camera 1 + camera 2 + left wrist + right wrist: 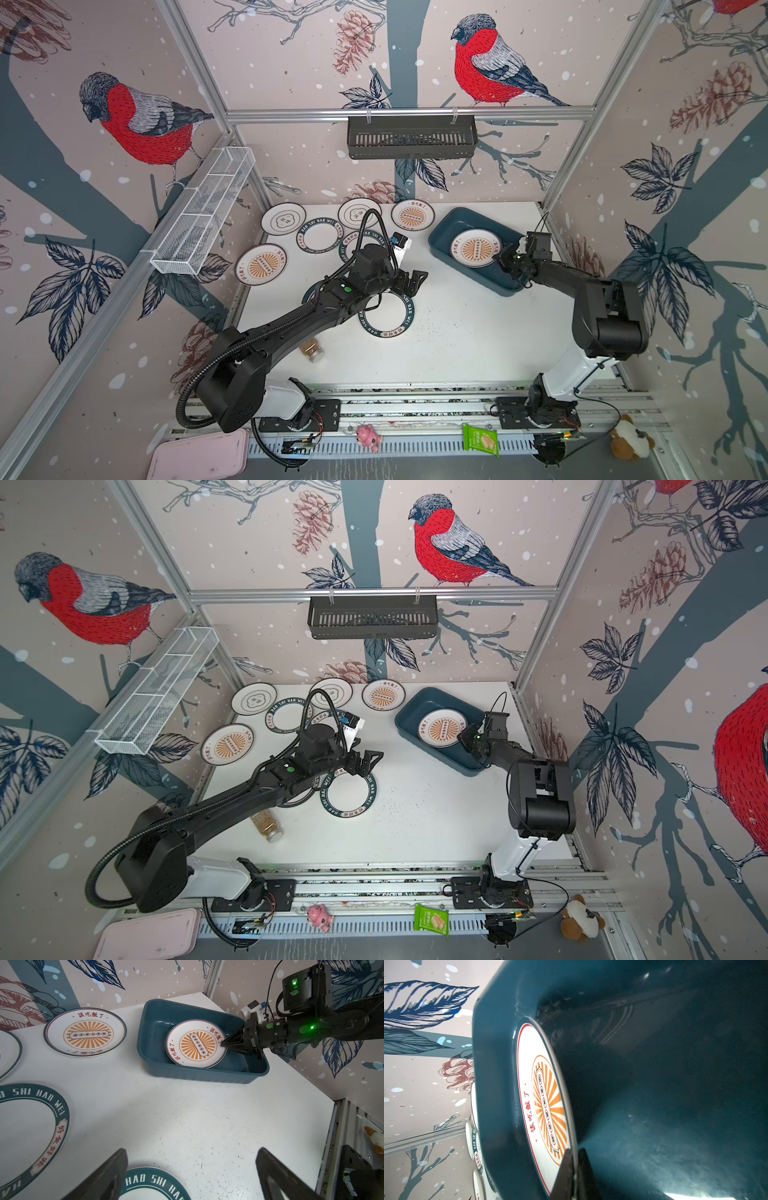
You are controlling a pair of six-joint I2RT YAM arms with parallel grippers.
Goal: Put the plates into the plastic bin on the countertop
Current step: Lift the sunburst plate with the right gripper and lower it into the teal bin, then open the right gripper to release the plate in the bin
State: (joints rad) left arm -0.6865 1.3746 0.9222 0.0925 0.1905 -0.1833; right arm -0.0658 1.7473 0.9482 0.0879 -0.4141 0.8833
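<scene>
The teal plastic bin [453,220] [415,706] [158,1022] [654,1105] sits at the back right of the white countertop [478,340]. Inside it is an orange sunburst plate [471,248] [440,728] [195,1045] [525,1064]. My right gripper [498,259] [462,738] [223,1044] [575,1150] is shut on that plate's rim. My left gripper [415,279] [372,759] [192,1150] hangs open and empty over the middle of the table, just beyond a green-rimmed plate [384,316] [153,1184]. Several more plates lie at the back left, among them a sunburst plate [412,215] and a cloud plate [284,219].
A spice jar [312,349] lies by the left arm. A black slotted basket [411,137] hangs on the back rail and a white wire basket [203,212] on the left rail. A pink tray [199,455], a snack pack [481,440] and toys lie at the front edge.
</scene>
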